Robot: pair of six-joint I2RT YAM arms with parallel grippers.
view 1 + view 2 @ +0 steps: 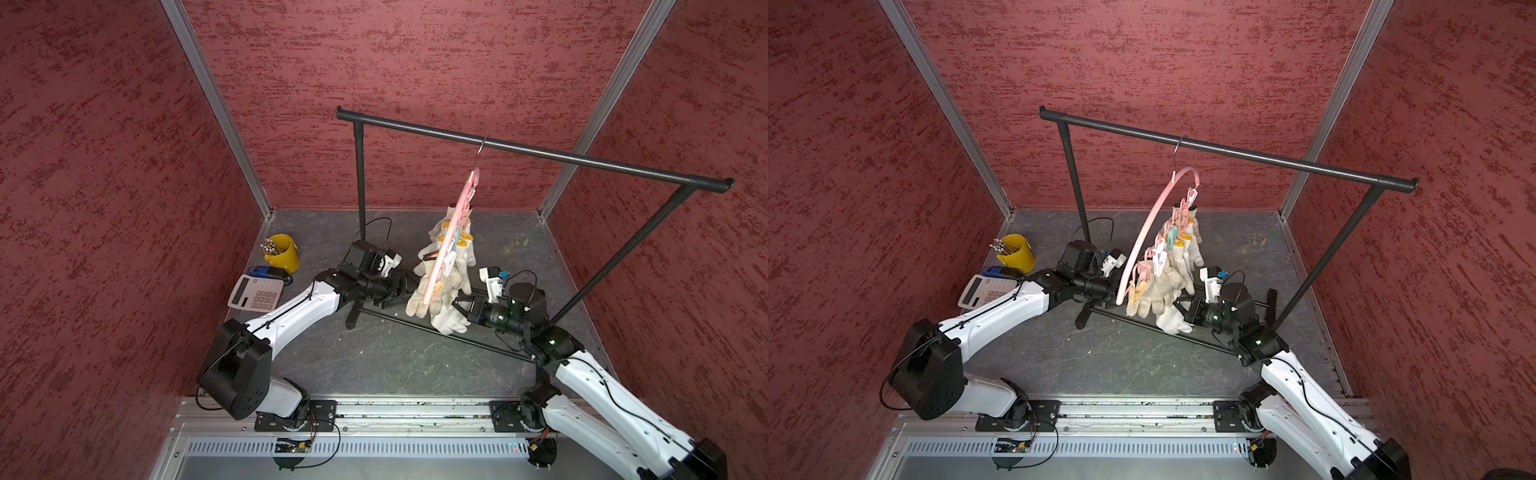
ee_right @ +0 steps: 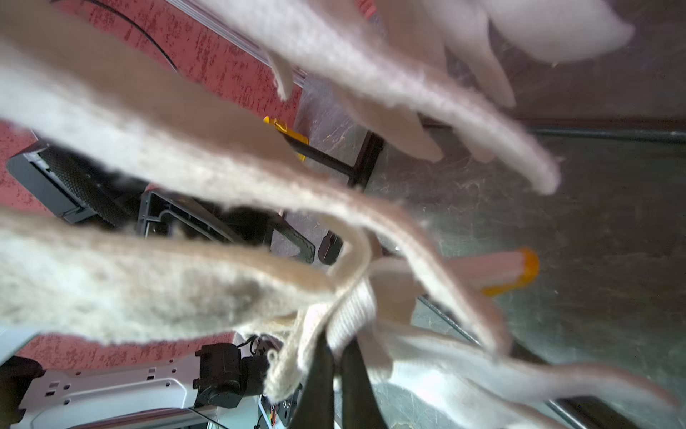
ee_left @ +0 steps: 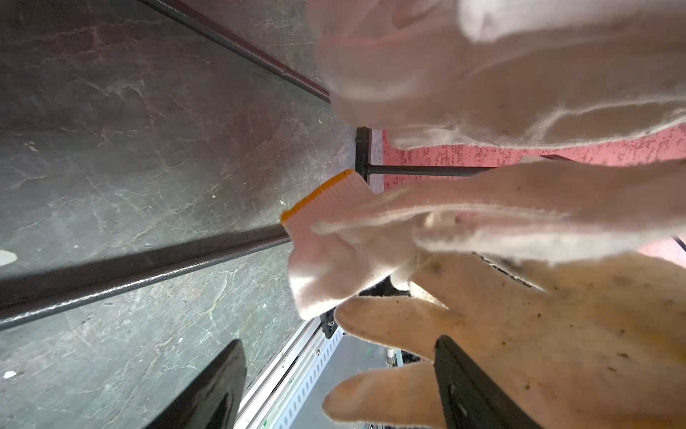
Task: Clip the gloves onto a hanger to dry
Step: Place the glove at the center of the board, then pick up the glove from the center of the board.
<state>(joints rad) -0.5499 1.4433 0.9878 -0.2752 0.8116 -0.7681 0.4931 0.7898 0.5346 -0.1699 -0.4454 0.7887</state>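
Red textured walls (image 1: 415, 62) round grey table (image 1: 395, 365). Black rack (image 1: 540, 154) spans it. hanger (image 1: 1142, 232) hooked on rack bar, long axis running from back toward robot, passing between both arms. gloves (image 1: 1169, 274) clipped in row by pins (image 1: 1158, 253), fingers down. loose glove (image 1: 1173, 323) low at hanger's near end, under pins. right claw (image 1: 1180, 309) clamped tight on its ribbed knit, yellow cuff (image 2: 519, 271) poking past tips. left claw (image 1: 397, 296) spread wide, holding nothing, opposite side of hanger. Likely next: raise glove to pin; left claw free to work it.

Top views look down; wrist views crowd gloves (image 3: 519, 93).
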